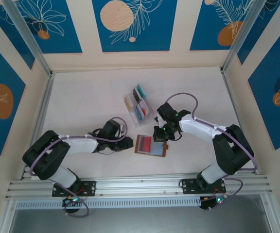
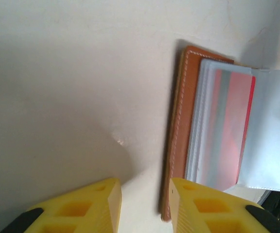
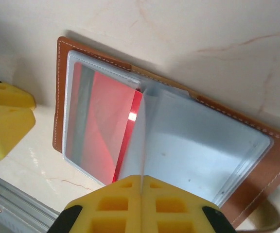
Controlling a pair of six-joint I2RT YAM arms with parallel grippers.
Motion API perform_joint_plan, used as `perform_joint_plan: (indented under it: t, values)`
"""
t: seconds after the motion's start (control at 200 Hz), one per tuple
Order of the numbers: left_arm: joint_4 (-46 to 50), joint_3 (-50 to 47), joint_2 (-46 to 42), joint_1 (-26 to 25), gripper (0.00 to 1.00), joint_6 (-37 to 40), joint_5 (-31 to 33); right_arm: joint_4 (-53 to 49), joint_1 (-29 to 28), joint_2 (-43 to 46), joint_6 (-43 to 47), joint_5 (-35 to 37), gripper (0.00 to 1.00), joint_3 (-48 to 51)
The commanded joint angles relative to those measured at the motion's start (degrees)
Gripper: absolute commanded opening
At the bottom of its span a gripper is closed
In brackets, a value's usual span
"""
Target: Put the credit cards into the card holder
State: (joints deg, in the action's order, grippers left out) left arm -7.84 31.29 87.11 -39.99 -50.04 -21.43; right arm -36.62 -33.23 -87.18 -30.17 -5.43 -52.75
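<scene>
We see the flat brown leather card holder (image 1: 151,145) lying open on the pale marbled tabletop (image 1: 91,97), between the two arms and near the clear plastic slotted rack (image 1: 146,118) (which has several coloured cards standing in it). Our right hand (image 3: 142,180) has its yellow fingers pressed together on a clear plastic pocket leaf (image 3: 198,141) of the holder, holding that leaf's edge raised off the stack. Beside the raised leaf, a thin red plastic credit card (image 3: 108,121) sits inside another clear pocket and lies flat. Our left hand (image 2: 145,194) hovers at the holder's stitched outer edge, its yellow fingers partly apart with nothing between them. One fingertip (image 2: 186,204) is over the leather rim, though we cannot tell whether it touches.
</scene>
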Motion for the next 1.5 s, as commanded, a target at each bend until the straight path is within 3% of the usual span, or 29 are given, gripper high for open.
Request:
perform_joint_plan:
  t: [0.0, 0.135, 0.495, 0.76, 1.0, 1.17, 1.496]
  values:
    - [8.2, -1.1, 1.4, -0.4, 0.33, 2.1, 1.8, -4.2, 0.3, 1.0, 1.8, 1.8, 0.00, -1.6]
    - [7.1, -0.5, 2.5, -0.4, 0.31, 2.4, 0.9, -4.6, -0.3, 0.1, 2.2, 0.9, 0.00, -3.2]
    - [0.6, 1.7, 10.7, -3.2, 0.12, 0.9, -1.5, -2.8, -3.1, -6.1, 0.1, -3.0, 0.10, -8.6]
    - [-4.5, 3.3, 15.5, -6.3, 0.11, -2.2, -2.1, -0.4, -6.4, -12.5, -2.0, -3.7, 0.16, -12.1]
    - [-7.6, 2.7, 16.9, -6.8, 0.11, -4.2, -2.1, 3.8, -8.8, -14.0, -4.5, -8.2, 0.34, -11.4]
    - [-8.6, 1.4, 15.9, -6.1, 0.11, -5.5, -2.1, 7.0, -9.0, -15.1, -5.8, -8.8, 0.43, -9.5]
    - [-9.5, -5.5, 9.5, -2.2, 0.11, -5.7, -2.1, 10.4, -9.8, -18.3, -6.0, -6.4, 0.48, -6.7]
